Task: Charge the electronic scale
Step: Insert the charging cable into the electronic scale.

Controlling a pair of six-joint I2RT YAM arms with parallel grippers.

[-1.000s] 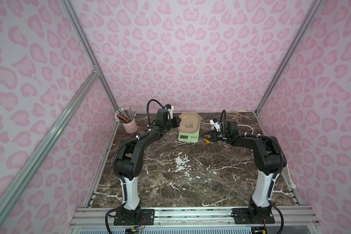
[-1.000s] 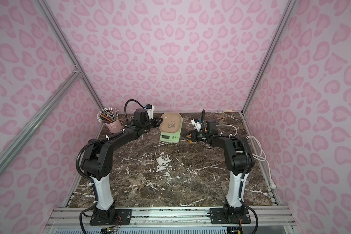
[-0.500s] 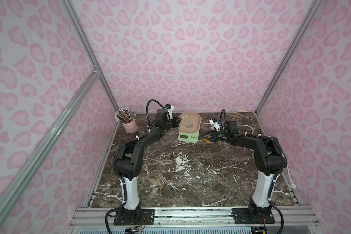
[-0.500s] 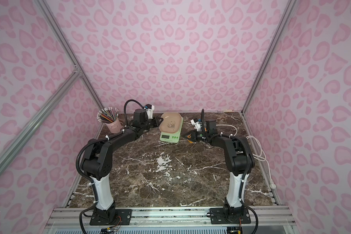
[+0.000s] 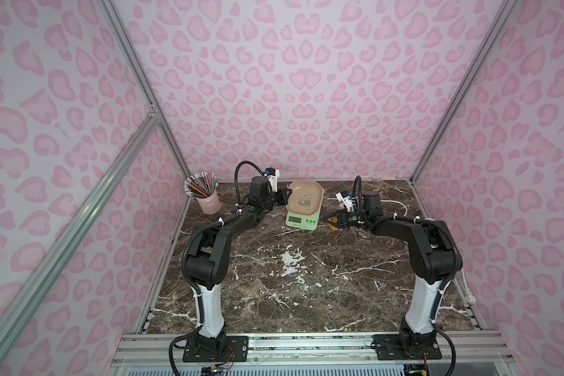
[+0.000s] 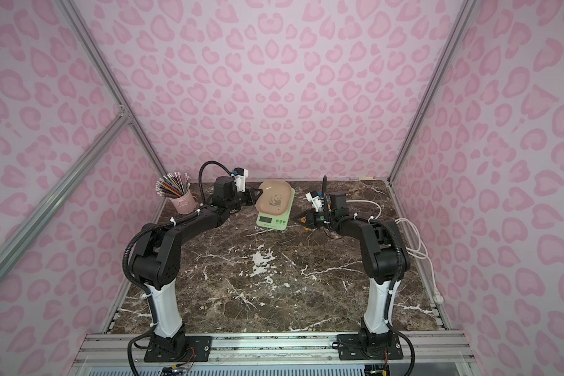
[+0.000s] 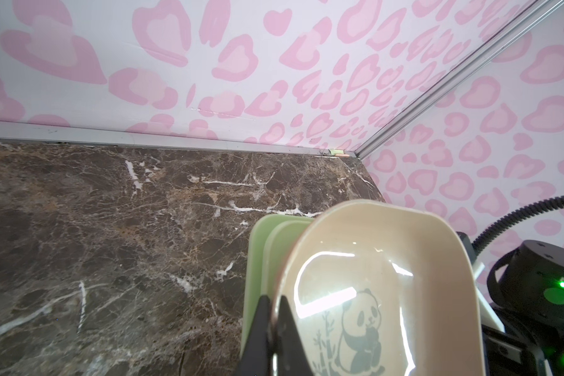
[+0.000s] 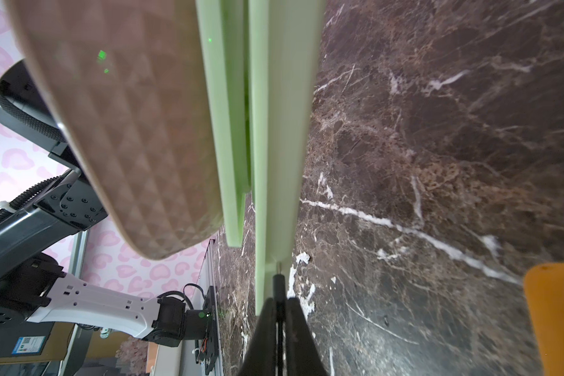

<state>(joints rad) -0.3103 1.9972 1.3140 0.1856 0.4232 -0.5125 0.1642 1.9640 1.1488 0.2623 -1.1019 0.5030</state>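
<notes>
Pink leopard-print walls (image 5: 274, 81) and aluminium posts (image 5: 135, 71) surround a dark marble tabletop (image 5: 306, 293).

Bright, even overhead light is filling both top views; shadows on the marble tabletop (image 5: 306, 293) are falling faint. White glare is streaking the panda tray (image 7: 372, 293) in the left wrist view. Right wrist view: nearest surfaces are blurring.
</notes>
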